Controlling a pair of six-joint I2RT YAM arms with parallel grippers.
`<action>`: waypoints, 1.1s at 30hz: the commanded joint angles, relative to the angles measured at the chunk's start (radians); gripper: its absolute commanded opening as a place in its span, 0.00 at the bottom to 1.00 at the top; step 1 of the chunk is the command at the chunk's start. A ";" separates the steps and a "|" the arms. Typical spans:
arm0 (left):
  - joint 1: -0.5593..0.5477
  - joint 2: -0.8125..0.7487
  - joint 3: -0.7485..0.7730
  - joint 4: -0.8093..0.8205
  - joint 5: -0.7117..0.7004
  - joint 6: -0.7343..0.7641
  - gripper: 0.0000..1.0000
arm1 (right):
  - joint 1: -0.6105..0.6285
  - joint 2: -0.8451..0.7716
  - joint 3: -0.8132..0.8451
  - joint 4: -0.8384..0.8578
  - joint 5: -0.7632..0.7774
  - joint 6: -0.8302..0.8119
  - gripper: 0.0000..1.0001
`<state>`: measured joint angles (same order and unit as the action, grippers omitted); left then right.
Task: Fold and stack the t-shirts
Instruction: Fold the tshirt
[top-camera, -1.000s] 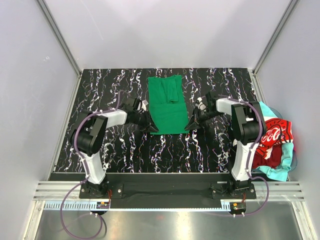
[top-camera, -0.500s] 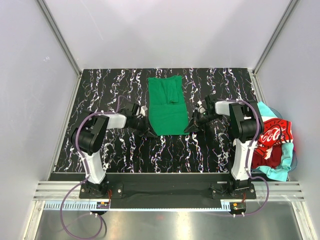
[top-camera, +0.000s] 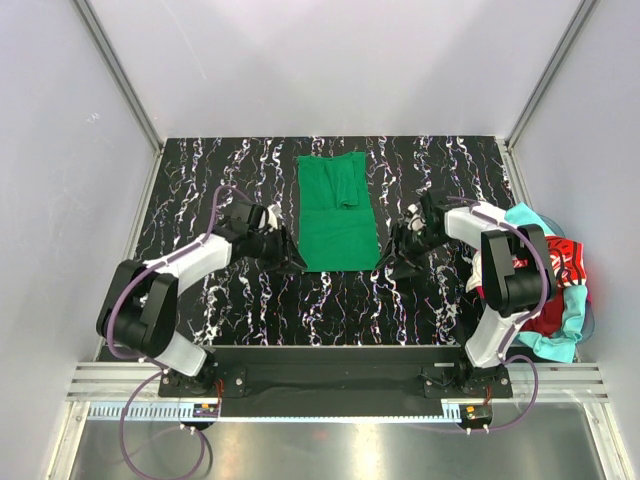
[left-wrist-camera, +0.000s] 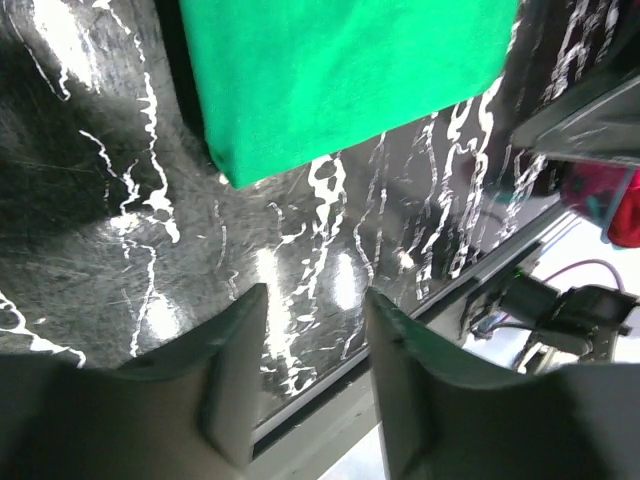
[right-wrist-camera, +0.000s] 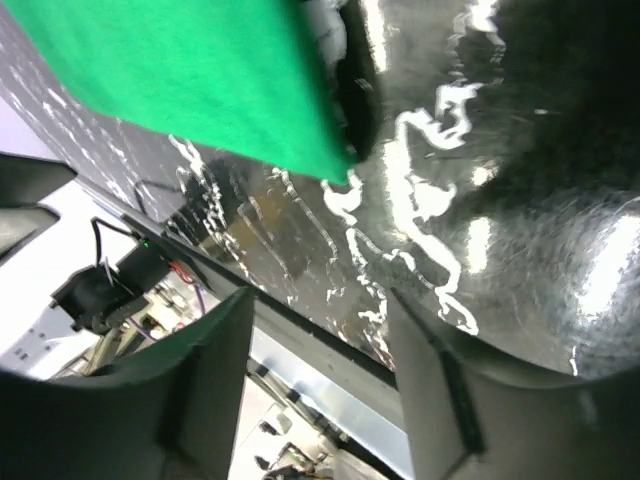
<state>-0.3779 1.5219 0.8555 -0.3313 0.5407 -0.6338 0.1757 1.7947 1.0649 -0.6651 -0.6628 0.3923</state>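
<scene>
A bright green t-shirt (top-camera: 338, 210), folded into a long strip, lies flat in the middle of the black marbled table (top-camera: 200, 180). My left gripper (top-camera: 292, 260) is just off its near left corner, open and empty. My right gripper (top-camera: 393, 264) is just off its near right corner, also open and empty. In the left wrist view the green t-shirt (left-wrist-camera: 340, 70) lies beyond the gripper (left-wrist-camera: 315, 345), and bare table shows between the fingers (left-wrist-camera: 235, 385). The right wrist view shows the same: green t-shirt (right-wrist-camera: 180, 70) ahead, gripper (right-wrist-camera: 320, 345) holding nothing.
A heap with the red Coca-Cola t-shirt (top-camera: 558, 268) and the turquoise t-shirt (top-camera: 572, 318) lies off the table's right edge, behind the right arm. Grey walls close the back and sides. A metal rail (top-camera: 330, 380) runs along the near edge.
Both grippers have opened and let go of the green t-shirt's near corners. The shirt's near edge now lies flat. Both arms have swung their elbows outward.
</scene>
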 joint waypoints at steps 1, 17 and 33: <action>0.016 0.012 -0.038 0.050 -0.030 -0.104 0.52 | 0.001 -0.012 -0.055 0.090 0.022 0.071 0.65; 0.028 0.158 -0.075 0.193 -0.185 -0.402 0.52 | 0.002 0.045 -0.109 0.326 0.127 0.260 0.60; 0.034 0.248 -0.038 0.181 -0.170 -0.445 0.47 | 0.007 0.101 -0.100 0.369 0.147 0.275 0.53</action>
<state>-0.3481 1.7256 0.8150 -0.1028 0.4454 -1.0966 0.1764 1.8492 0.9668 -0.3107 -0.6369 0.6968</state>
